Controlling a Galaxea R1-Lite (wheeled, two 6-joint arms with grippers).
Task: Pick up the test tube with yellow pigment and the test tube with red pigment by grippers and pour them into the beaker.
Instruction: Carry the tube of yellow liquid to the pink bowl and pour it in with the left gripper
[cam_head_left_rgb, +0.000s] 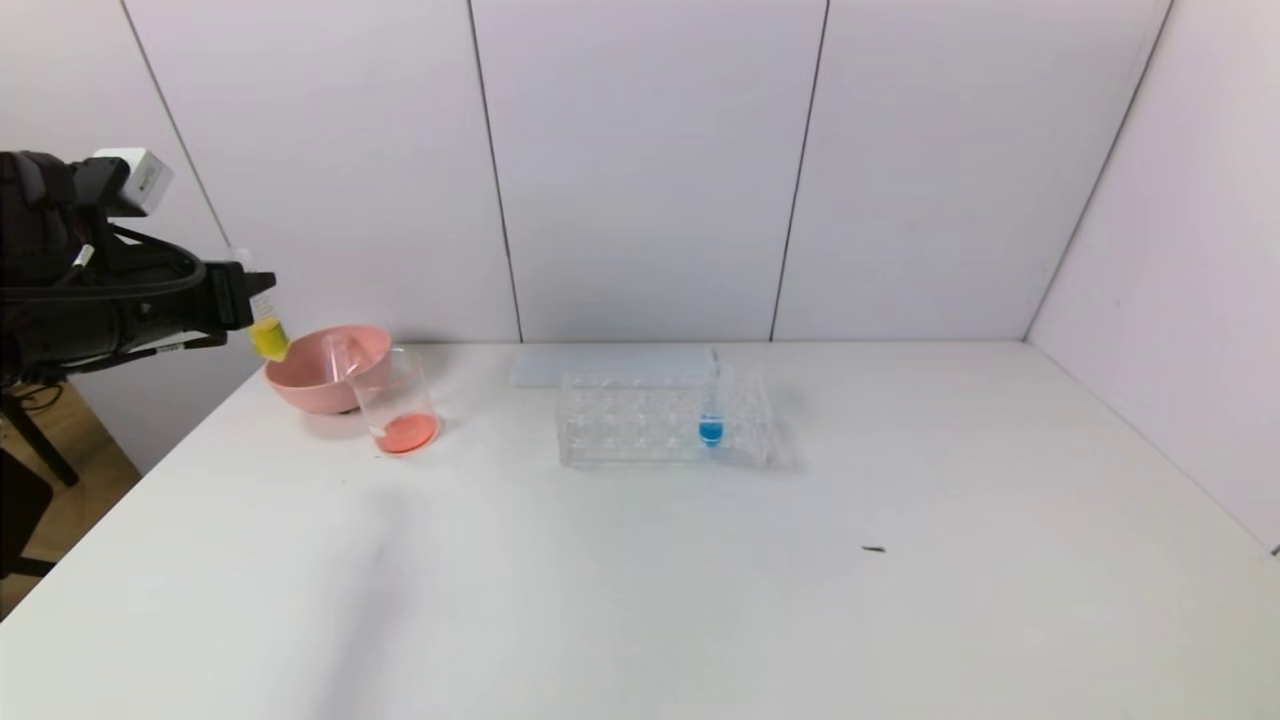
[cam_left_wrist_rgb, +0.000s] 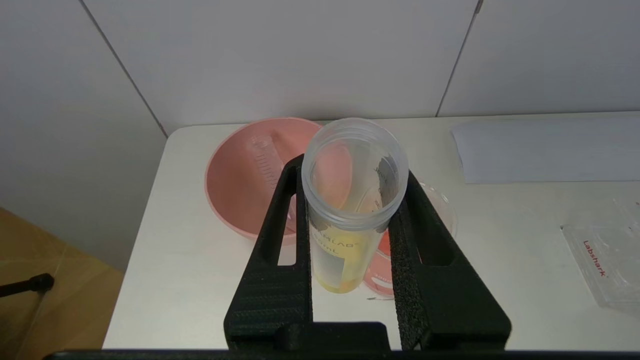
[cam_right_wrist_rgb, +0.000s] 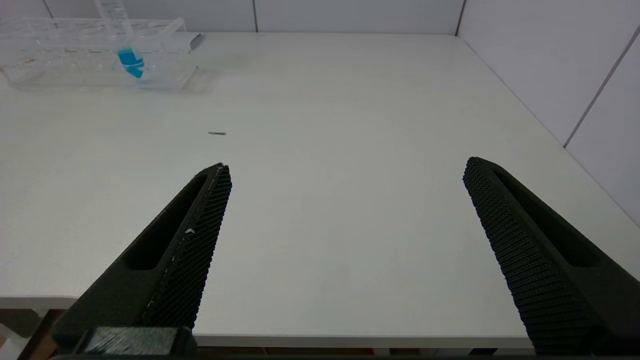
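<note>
Only the left wrist view shows the grip itself: the left gripper (cam_left_wrist_rgb: 352, 210) has its fingers (cam_left_wrist_rgb: 280, 240) clamped on either side of the test tube with yellow pigment (cam_left_wrist_rgb: 350, 200), whose open mouth faces the camera and whose yellow liquid sits at the far, lower end. The head view adds the setting, with that gripper (cam_head_left_rgb: 250, 295) raised at the left edge of the surface (cam_head_left_rgb: 640, 560), the yellow tube (cam_head_left_rgb: 266, 325) hanging at a tilt just beside the pink bowl (cam_head_left_rgb: 325, 368). The beaker (cam_head_left_rgb: 398, 403) stands touching the bowl's right side and holds a shallow layer of red-orange liquid. Inside the bowl lies an empty clear tube (cam_left_wrist_rgb: 267, 165), plain from the left wrist and faint from the head. Farther right, the clear tube rack (cam_head_left_rgb: 665, 420) carries one tube with blue liquid (cam_head_left_rgb: 711, 425), and a flat pale sheet (cam_head_left_rgb: 612, 365) lies behind it. The right gripper (cam_right_wrist_rgb: 347, 172) shows only in its own wrist view, fingers (cam_right_wrist_rgb: 200, 235) wide apart above the near edge of the surface, well apart from the rack (cam_right_wrist_rgb: 95, 60).
</note>
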